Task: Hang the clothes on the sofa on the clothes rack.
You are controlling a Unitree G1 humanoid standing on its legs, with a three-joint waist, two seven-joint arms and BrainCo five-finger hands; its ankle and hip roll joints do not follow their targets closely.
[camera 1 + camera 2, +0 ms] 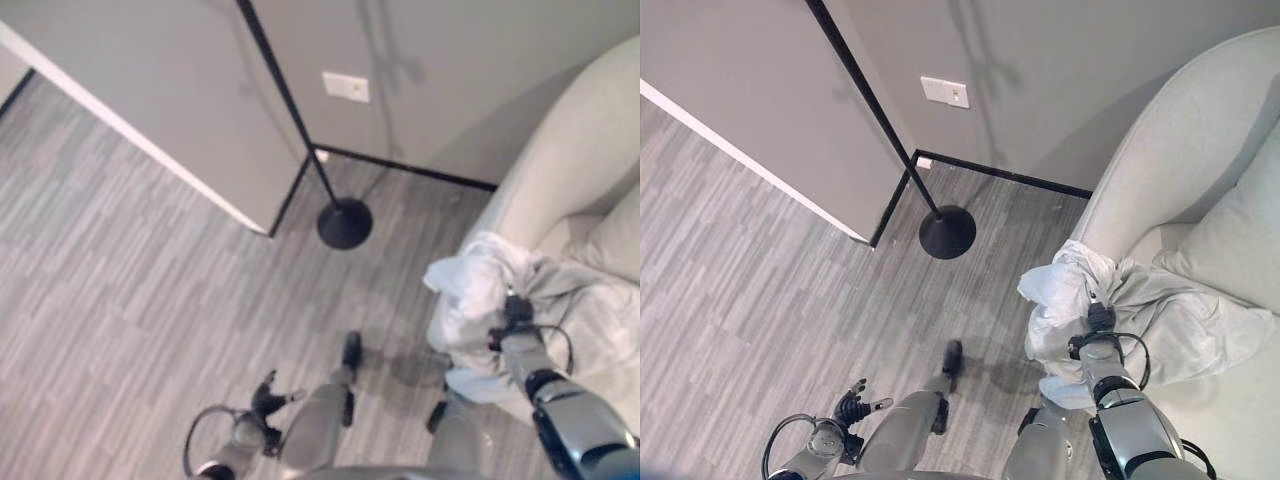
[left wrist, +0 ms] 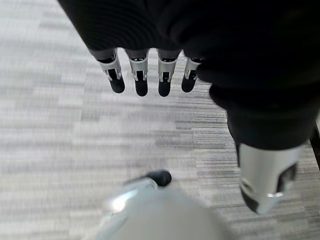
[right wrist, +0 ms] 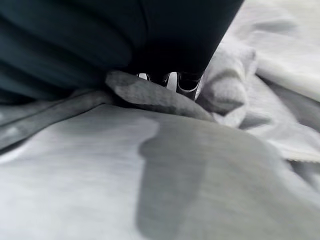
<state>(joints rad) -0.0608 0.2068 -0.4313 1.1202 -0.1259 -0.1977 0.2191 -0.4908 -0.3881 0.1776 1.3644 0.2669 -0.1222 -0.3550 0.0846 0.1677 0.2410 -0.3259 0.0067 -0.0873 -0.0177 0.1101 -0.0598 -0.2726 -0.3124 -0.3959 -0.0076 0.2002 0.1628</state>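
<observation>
- The left hand [image 1: 852, 408] hangs low over the grey plank floor [image 1: 120, 300], well apart from the sofa; its fingers [image 2: 141, 80] are straight and relaxed, with nothing in them.
- The right hand [image 1: 1099, 322] is pushed into the clothes [image 1: 1160, 320] at the sofa's front edge. In the right wrist view the fingertips [image 3: 187, 82] are buried behind a fold of grey cloth, so I cannot tell whether they grasp it or lie loose.
- One heap of pale grey-white clothes lies on the sofa [image 1: 580, 160] seat, bunched up around and past the right hand, with a white lump raised at the front corner of the sofa and the rest spread back across the seat. I cannot tell how many garments make up the heap.
- One cushion [image 1: 1240, 240] sits on the sofa just behind the clothes.
- One clothes rack [image 1: 344, 222] stands on the floor beyond the sofa's front corner, near it but apart: a round black base and a thin black pole slanting up out of view.
- One white wall plate [image 1: 346, 87] is on the wall behind the rack.
</observation>
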